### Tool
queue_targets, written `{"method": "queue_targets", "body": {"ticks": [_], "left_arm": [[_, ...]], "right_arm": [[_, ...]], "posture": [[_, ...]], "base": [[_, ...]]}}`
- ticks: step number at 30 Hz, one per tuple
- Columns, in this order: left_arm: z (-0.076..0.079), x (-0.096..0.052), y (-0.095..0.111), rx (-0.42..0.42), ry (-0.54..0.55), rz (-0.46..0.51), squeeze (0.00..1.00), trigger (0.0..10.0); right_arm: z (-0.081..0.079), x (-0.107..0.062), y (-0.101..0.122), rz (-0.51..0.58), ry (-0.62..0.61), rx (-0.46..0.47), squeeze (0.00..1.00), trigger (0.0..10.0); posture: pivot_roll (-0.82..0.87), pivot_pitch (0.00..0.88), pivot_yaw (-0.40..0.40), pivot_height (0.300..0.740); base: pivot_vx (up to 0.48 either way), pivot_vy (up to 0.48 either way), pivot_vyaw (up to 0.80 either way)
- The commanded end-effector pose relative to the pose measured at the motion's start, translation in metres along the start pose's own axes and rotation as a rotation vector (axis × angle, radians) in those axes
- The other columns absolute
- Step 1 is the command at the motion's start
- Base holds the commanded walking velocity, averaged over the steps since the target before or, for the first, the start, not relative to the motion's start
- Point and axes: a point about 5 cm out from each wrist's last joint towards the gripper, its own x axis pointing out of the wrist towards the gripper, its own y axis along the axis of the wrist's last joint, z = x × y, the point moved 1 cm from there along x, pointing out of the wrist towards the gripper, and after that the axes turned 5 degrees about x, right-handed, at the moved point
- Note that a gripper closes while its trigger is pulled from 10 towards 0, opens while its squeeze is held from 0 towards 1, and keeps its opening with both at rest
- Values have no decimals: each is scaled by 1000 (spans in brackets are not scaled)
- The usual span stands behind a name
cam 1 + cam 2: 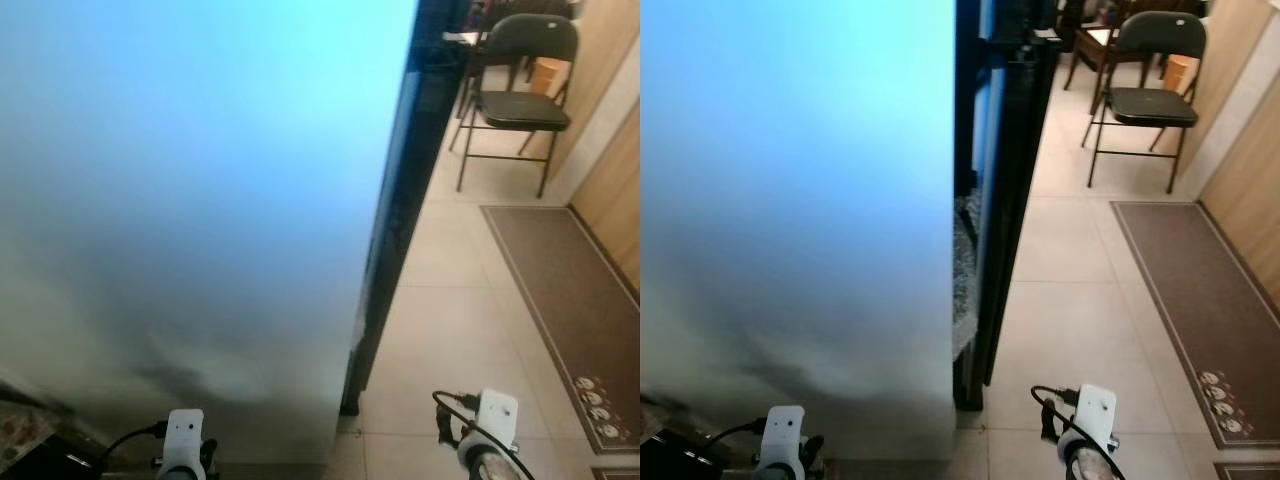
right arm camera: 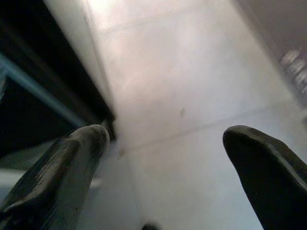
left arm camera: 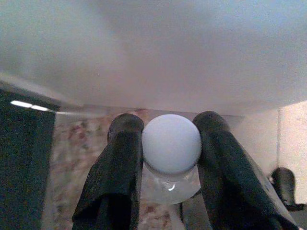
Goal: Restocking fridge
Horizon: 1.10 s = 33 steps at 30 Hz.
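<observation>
Two grippers showed: the left gripper (image 3: 165,191) was closed on a clear bottle with a pale round cap (image 3: 171,143), held low, just in front of the fridge door (image 1: 190,200), a broad pale-blue panel; the right gripper (image 2: 165,167) hung with fingers spread wide above the tiled floor (image 1: 450,300). Beyond lay a brown runner rug (image 1: 560,290) and a black folding chair (image 1: 520,90)
</observation>
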Motion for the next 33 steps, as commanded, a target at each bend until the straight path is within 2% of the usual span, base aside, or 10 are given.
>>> {"method": "queue_targets", "body": {"ticks": [1,5,10,13,21,22,23,24,25,33], "left_arm": [[-4,0,-1,0,8,-7,0,10000],[-3,0,-1,3,7,-8,0,10000],[-2,0,0,1,9,-4,0,10000],[-2,0,0,3,6,-6,0,10000],[-3,0,-2,1,7,-12,0,10000],[-3,0,-2,1,7,-12,0,10000],[-3,0,-2,2,7,-13,0,10000],[-3,0,-2,3,6,-14,0,10000],[-3,0,-2,5,6,-13,0,10000],[-3,0,0,8,5,-10,0,10000]], "right_arm": [[-4,3,15,84,10,-34,0,10000],[-12,6,42,216,31,-104,0,10000],[-24,10,78,351,63,-116,0,10000],[-47,9,105,450,171,-166,0,10000],[-77,5,120,507,317,-226,0,10000],[-79,5,121,511,326,-227,35,10000],[-82,4,124,517,339,-215,373,10000],[-83,4,126,521,348,-206,373,10000],[-88,4,132,527,367,-198,1000,10000],[-102,2,143,549,420,-226,1000,10000]], "posture": [[-20,4,6,740],[-24,5,7,740],[-25,5,7,740],[-36,8,11,740],[-40,10,13,740],[-40,10,13,740],[-41,13,17,740],[-41,13,17,740],[-46,12,19,740],[-46,16,21,740]], "base": [[0,0,0],[0,0,0],[0,0,0],[0,0,0],[0,0,0],[0,0,0],[0,0,0],[0,0,0],[0,0,0],[0,0,0]]}}
